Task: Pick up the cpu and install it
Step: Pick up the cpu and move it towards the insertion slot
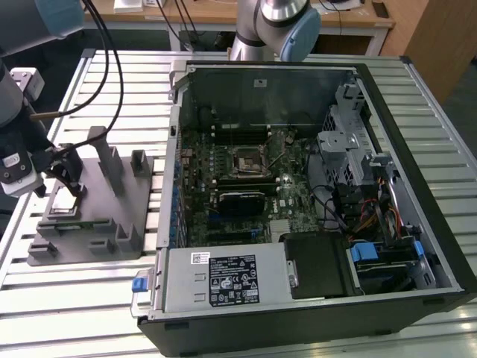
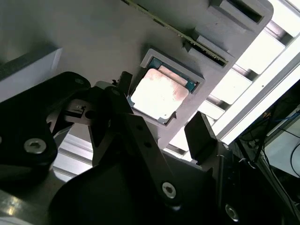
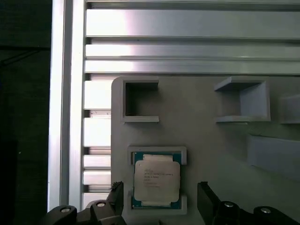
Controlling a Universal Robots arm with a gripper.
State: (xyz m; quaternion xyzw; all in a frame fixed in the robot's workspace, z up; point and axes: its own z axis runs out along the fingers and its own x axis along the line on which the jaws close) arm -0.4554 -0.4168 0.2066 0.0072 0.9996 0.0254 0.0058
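The slatted metal tabletop is carrying 2 things side by side: an open computer case on the exterior view's right and a grey holder tray on its left. The case is lying on its side and holding the motherboard, whose black socket is facing up near the board's middle, well apart from the tray.

The tray is holding the cpu flat in a shallow framed recess, silver plate upward. 2 bracket-shaped pockets further along the tray are holding nothing.

The gripper is hanging directly over the cpu with its jaws spread open, gripping nothing. In both wrist views 1 finger is standing on each side of the recess, apart from the chip, so the cpu is lying between them and just below. Its slightly longer edges seem to be facing the 2 fingers. In the exterior view the gripper is poised above the tray's end farthest from the case.
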